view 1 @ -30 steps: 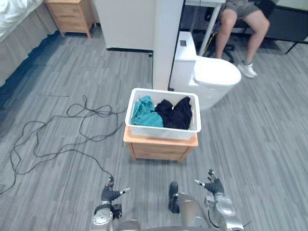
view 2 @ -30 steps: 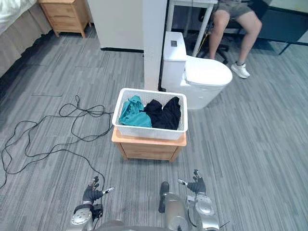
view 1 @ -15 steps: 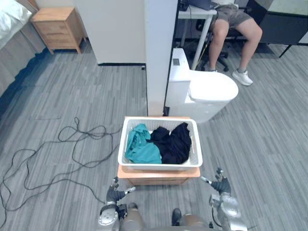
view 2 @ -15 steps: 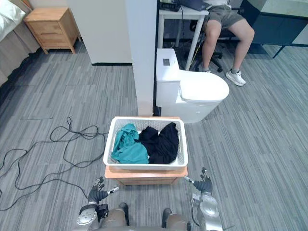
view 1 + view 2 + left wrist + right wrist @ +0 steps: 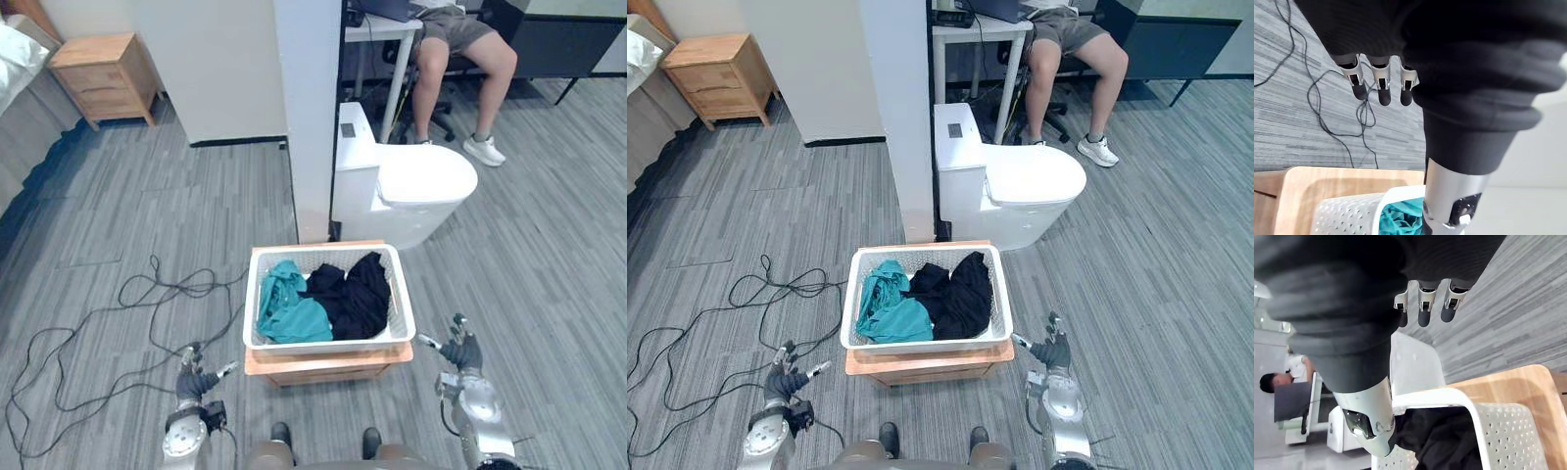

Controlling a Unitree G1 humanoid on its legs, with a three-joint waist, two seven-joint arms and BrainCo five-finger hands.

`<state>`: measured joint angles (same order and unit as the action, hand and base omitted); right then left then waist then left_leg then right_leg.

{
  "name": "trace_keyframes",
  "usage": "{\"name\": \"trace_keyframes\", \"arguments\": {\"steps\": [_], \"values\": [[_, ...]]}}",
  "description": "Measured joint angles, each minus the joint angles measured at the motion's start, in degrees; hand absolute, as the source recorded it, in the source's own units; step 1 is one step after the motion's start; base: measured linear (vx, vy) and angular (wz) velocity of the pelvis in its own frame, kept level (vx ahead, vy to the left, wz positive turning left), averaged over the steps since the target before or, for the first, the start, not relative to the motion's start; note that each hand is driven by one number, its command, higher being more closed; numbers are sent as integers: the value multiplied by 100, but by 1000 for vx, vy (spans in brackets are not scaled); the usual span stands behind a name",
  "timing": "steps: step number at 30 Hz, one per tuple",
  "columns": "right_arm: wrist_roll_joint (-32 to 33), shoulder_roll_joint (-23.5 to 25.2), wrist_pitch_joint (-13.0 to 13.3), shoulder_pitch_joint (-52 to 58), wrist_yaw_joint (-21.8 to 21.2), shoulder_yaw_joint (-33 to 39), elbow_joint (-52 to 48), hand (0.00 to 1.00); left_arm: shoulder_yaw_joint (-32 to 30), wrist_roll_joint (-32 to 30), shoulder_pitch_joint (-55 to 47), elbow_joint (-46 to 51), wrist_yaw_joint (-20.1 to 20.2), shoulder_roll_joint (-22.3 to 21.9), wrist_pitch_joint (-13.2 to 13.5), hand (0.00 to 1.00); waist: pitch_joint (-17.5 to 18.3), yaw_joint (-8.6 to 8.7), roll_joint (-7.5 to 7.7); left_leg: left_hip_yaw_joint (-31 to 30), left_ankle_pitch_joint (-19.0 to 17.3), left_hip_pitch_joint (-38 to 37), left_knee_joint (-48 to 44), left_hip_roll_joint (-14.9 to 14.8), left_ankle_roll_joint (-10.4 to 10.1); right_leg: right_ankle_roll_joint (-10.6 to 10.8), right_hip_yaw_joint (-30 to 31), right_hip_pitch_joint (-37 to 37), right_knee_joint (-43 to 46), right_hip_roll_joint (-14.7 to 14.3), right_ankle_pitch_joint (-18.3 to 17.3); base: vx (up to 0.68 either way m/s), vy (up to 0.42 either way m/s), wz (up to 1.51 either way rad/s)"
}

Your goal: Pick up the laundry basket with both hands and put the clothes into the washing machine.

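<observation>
- The white laundry basket point(image 5: 328, 342) sits just below the middle of the head views, resting on a low wooden stand point(image 5: 328, 363) that is barely wider than the basket.
- Inside it, a teal garment point(image 5: 289, 313) fills the left half and a black garment point(image 5: 355, 294) the right. Both lie below the rim.
- The left hand point(image 5: 196, 382) hovers at the lower left of the frame, apart from the basket and a little lower in the picture than its front left corner. In its own wrist view the fingers point(image 5: 1379, 90) are straight and loosely spread, with nothing in them.
- The right hand point(image 5: 458, 351) hovers at the lower right, near the front right corner but clear of it. Its fingers point(image 5: 1422, 308) are also straight and relaxed, thumb out to the side, holding nothing.
- The basket lies between the two hands and slightly up-frame from both. Its longer side looks to run left to right, so a short end wall faces each palm.
- From where I stand, the right hand looks the nearer of the two. The left has more floor to cross before it meets the basket wall.
- I'd judge the lift not yet begun. Each hand has to travel inward and forward to reach its end wall.
- Beyond the basket, up-frame, stand a white pillar point(image 5: 309, 117) and a white toilet point(image 5: 411, 181). A seated person point(image 5: 460, 49) is at the upper right.
</observation>
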<state>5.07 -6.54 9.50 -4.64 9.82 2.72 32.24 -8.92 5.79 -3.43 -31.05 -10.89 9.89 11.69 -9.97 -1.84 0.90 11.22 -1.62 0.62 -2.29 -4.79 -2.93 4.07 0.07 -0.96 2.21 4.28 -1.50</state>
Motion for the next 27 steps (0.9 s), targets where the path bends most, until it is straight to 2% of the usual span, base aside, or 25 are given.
{"name": "trace_keyframes", "arguments": {"steps": [2,4,10,15,17,23,24,25,27], "values": [[-1,-28,-12,-444,1,-139,269,0,11,-3,513,-269,-77,78,-3,0,-114,-40,13,-1,42,212,-50,0,21,-8,5,-166,-13,0,88,-46,10,-3],[-1,-63,-107,-1208,24,-302,604,0,101,-16,1225,-523,-188,216,-19,0,-424,-53,42,-7,54,587,-294,-34,36,-16,18,-409,-10,-7,222,-111,13,-2],[135,-433,-188,-3786,229,-114,1973,0,276,-27,3548,-1755,-535,626,-143,0,-1378,-41,80,4,55,1551,-900,-114,75,8,159,-1187,105,-24,532,-160,29,-7],[276,-542,-345,-4910,404,303,2950,0,916,-98,4544,-2393,-573,527,-254,0,-1525,-13,76,-35,99,1997,-1069,-113,137,5,155,-1588,220,-17,590,-76,10,2],[268,-523,-376,-5006,462,331,3065,0,1022,-212,4677,-2497,-622,363,-269,0,-1531,15,74,-38,107,2078,-1073,-104,149,5,154,-1682,255,-10,590,0,0,0],[177,-506,-384,-5013,647,428,3175,0,1104,-615,4748,-2569,-707,380,-272,0,-1594,72,80,-51,109,2142,-1071,-98,152,6,149,-1748,273,-8,587,0,0,0],[120,-509,-385,-5013,669,454,3200,0,1104,-690,4748,-2576,-710,383,-289,100,-1594,70,80,-51,109,2159,-1068,-96,152,6,151,-1768,275,-6,587,0,0,0],[78,-511,-391,-5013,682,478,3220,100,1103,-796,4745,-2582,-717,383,-341,100,-1596,69,84,-49,109,2166,-1062,-92,152,7,154,-1783,284,-4,585,0,0,0],[-43,-501,-485,-5013,682,585,3230,100,1104,-971,4747,-2584,-750,383,-428,100,-1597,70,84,-47,109,2168,-1061,-89,152,8,155,-1787,284,0,585,0,0,0]]}}
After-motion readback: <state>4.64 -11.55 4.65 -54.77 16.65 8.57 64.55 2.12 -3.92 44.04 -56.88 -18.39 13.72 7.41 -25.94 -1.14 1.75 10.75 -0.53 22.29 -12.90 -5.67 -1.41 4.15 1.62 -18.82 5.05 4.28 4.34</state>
